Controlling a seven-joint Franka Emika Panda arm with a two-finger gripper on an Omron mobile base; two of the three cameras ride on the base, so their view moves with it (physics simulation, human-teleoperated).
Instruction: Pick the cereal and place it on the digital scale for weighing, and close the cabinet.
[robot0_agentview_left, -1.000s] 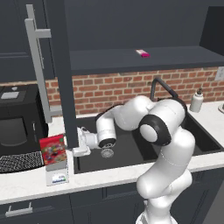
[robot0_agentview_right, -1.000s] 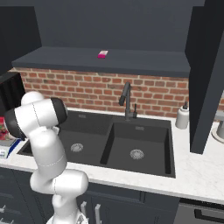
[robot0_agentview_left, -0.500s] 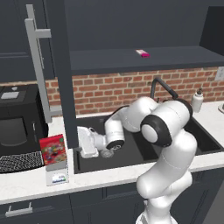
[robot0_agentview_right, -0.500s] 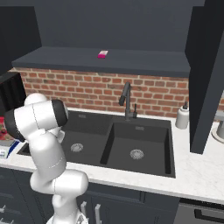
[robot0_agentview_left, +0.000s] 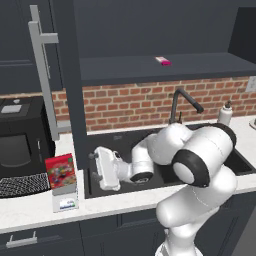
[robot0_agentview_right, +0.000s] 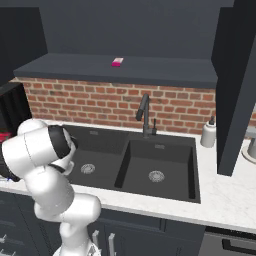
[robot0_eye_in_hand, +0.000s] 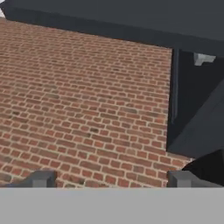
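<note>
Compared with a second ago, the arm has folded lower and moved slightly to the right in the left base view, so the hand (robot0_agentview_left: 98, 170) now hangs over the left edge of the black sink (robot0_agentview_left: 125, 145), further from the cereal (robot0_agentview_left: 61, 173) than before. Its two fingers stand wide apart with nothing between them; in the hand view the two dark fingertips (robot0_eye_in_hand: 41, 178) sit far apart at the bottom, facing the brick wall (robot0_eye_in_hand: 83, 100).

At the lower left of the left base view the cereal stands upright on the digital scale (robot0_agentview_left: 66, 199), which rests on the white counter (robot0_agentview_left: 30, 212) just left of the sink. A black appliance (robot0_agentview_left: 20, 140) sits behind them at the left edge.

In the upper left of that view the cabinet (robot0_agentview_left: 70, 75) has its door swung open, edge-on to the camera, with the long grey bar handle (robot0_agentview_left: 42, 75) on its left face. A small pink item (robot0_agentview_left: 163, 61) lies on the dark shelf near the top centre. The faucet (robot0_agentview_left: 182, 102) rises behind the sink, and a soap bottle (robot0_agentview_left: 226, 114) stands at the right.
</note>
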